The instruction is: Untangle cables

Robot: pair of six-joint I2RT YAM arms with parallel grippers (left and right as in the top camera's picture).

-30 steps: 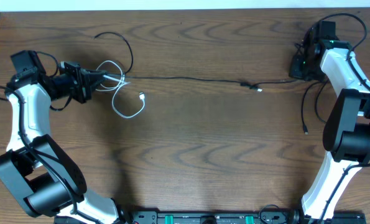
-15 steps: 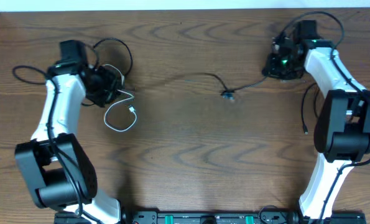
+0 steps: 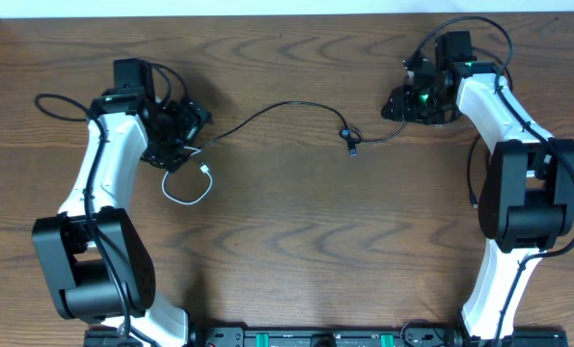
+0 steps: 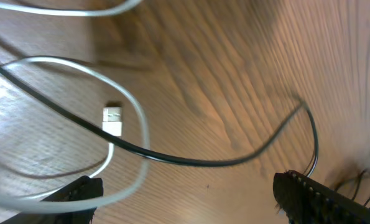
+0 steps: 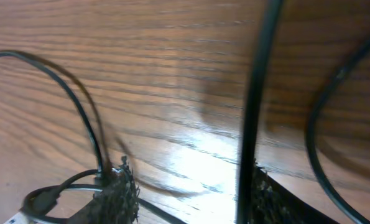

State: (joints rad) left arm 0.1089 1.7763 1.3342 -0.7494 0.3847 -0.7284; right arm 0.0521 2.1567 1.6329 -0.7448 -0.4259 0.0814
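Note:
A thin black cable [image 3: 285, 104] arcs slack across the table from my left gripper [image 3: 183, 130] to a small plug [image 3: 350, 137], then runs on toward my right gripper [image 3: 403, 102]. A white cable [image 3: 184, 191] lies in a loop below the left gripper, its plug [image 3: 205, 172] free. In the left wrist view the left gripper [image 4: 188, 198] is wide open; the white cable [image 4: 135, 118] crosses the left finger [image 4: 73, 194] and the black cable [image 4: 203, 162] lies beyond. The right gripper [image 5: 191, 199] is open over bare wood, a black cable [image 5: 254, 93] running past its right finger [image 5: 275, 199].
A thicker black wire [image 3: 57, 100] loops out by the left arm's wrist. Another black cord [image 3: 473, 172] hangs down beside the right arm. The table's far edge [image 3: 287, 15] runs close behind both grippers. A dark rail [image 3: 315, 337] lines the near edge.
Both grippers went from shut to open. Both arms swung inward toward the middle, and the black cable, taut a second ago, now lies slack in an arc.

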